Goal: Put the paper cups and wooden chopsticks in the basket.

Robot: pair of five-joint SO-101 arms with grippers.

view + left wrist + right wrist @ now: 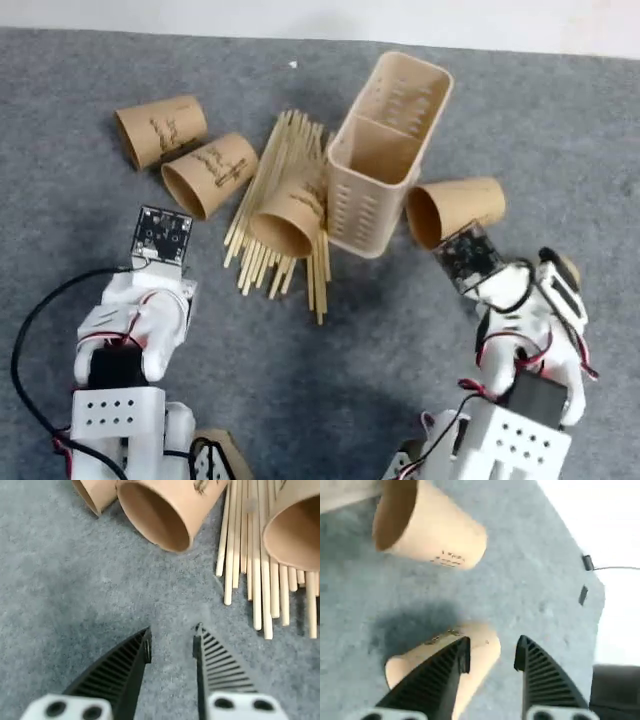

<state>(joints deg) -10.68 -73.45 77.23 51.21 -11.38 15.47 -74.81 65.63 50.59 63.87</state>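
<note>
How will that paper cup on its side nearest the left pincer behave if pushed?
The cup lies on its side, so it would likely roll, curving since it tapers. Its thin paper wall probably dents under a hard squeeze.

The gripper (492, 642) hangs over grey carpet (535, 590), its two black fingers apart. The near cup (412, 661) lies on its side beneath one finger, its closed end showing between them. The far cup (427, 530) also lies on its side, apart from it
</note>
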